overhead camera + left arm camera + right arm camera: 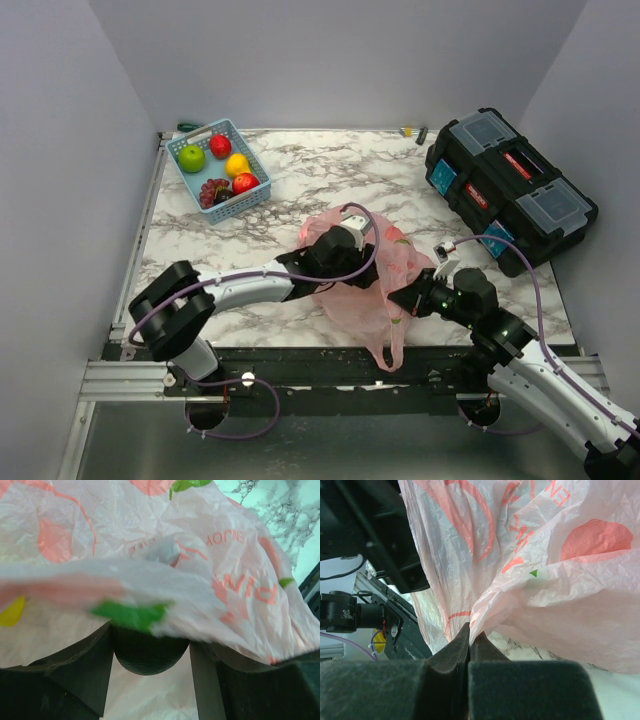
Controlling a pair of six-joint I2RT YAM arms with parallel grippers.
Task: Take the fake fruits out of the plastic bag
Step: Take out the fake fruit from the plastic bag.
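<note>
The pink plastic bag (372,285) lies crumpled at the table's near middle. My left gripper (370,250) reaches into it from the left. In the left wrist view the left gripper (150,652) is shut on a dark round fake fruit (146,656), whose top is covered by a fold of the plastic bag (225,555); a finger (85,670) presses each side of it. At the bag's right side, my right gripper (408,297) is shut. In the right wrist view that gripper (470,632) pinches a fold of the plastic bag (560,580). Something yellow in the bag shows at the left edge of the left wrist view.
A light blue basket (256,199) at the back left holds a green apple (191,157), two red fruits, a yellow one and dark grapes. A black toolbox (510,190) stands at the right. The bag's handle hangs over the near table edge (300,348).
</note>
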